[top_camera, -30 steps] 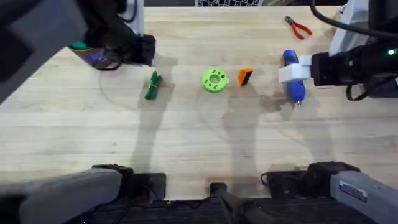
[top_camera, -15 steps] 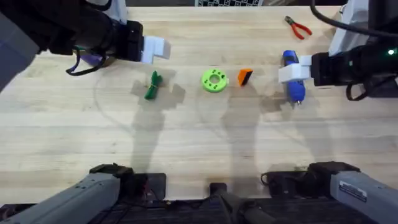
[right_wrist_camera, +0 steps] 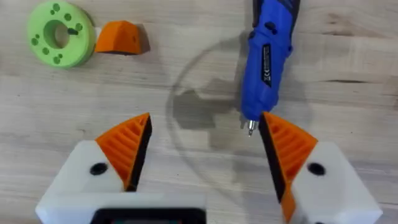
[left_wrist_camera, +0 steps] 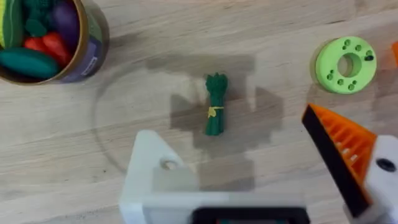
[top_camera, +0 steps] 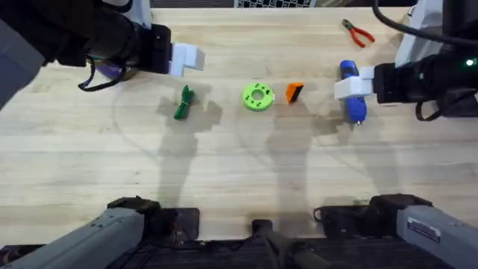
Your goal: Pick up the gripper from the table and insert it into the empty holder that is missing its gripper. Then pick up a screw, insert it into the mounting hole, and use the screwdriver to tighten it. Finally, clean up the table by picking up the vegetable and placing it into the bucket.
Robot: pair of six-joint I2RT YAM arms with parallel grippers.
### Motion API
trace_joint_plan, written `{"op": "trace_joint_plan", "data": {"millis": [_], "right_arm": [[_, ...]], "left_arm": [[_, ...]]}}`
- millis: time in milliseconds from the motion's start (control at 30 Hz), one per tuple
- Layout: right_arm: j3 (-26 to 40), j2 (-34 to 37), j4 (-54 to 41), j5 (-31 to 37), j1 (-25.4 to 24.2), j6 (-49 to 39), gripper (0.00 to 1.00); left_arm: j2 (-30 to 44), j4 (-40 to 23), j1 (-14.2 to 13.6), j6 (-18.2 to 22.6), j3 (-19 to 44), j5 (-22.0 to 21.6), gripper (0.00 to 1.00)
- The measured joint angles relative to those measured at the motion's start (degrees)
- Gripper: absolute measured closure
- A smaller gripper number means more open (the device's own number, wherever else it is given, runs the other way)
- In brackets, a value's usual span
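Your left gripper [left_wrist_camera: 249, 168] hangs above the counter [top_camera: 239, 179] with its jaws spread wide and nothing between them. Its wrist view shows what the overhead does not: one finger is the bare white holder [left_wrist_camera: 152, 171] with an open mounting hole, the other carries an orange ribbed pad [left_wrist_camera: 339, 152]. From overhead the left gripper [top_camera: 187, 58] sits at the far left, above and just beyond the vegetable [top_camera: 183, 103].

In the left wrist view the vegetable [left_wrist_camera: 216, 112], a dark green bundle tied with a yellow band, lies between the fingers' lines on bare wood. The bucket [left_wrist_camera: 46, 40] is off to one side, toys inside; overhead, the arm hides most of the bucket [top_camera: 112, 71].

Your right gripper [right_wrist_camera: 202, 155] is also wide open and empty, both orange pads in place. Its wrist view shows the screwdriver [right_wrist_camera: 268, 59] lying flat, the metal bit just short of one pad. Overhead, the right gripper [top_camera: 352, 88] covers the middle of the blue screwdriver [top_camera: 352, 104].

Mid-counter: the loose orange gripper [top_camera: 294, 92] lies just beside a bright green disc with holes [top_camera: 258, 96], the two apart by a sliver. The right wrist view shows the same pair, gripper [right_wrist_camera: 119, 38] and disc [right_wrist_camera: 60, 41], well clear of the fingers. Red-handled pliers [top_camera: 358, 33] lie at the far right edge.
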State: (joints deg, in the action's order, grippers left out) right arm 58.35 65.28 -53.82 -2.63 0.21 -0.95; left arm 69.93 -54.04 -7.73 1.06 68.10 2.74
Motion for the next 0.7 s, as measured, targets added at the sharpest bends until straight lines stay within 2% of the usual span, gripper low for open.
{"op": "trace_joint_plan", "data": {"millis": [167, 400, 567, 700], "right_arm": [[0.0, -0.01, 0.0, 0.0, 0.0, -0.15, 0.008], [0.0, -0.02, 0.0, 0.0, 0.0, -0.17, 0.008], [0.0, -0.01, 0.0, 0.0, 0.0, -0.32, 0.009], [0.0, -0.01, -0.01, 0.0, 0.0, -0.35, 0.007]], "left_arm": [[0.0, -0.92, -0.01, 0.0, 0.0, 0.0, 0.016], [0.0, -6.88, 0.0, 0.0, 0.0, -0.1, 0.016], [0.0, -5.86, -0.01, 0.0, 0.0, -0.44, 0.015], [0.0, -2.33, -0.02, 0.0, 0.0, -0.56, 0.016]]}}
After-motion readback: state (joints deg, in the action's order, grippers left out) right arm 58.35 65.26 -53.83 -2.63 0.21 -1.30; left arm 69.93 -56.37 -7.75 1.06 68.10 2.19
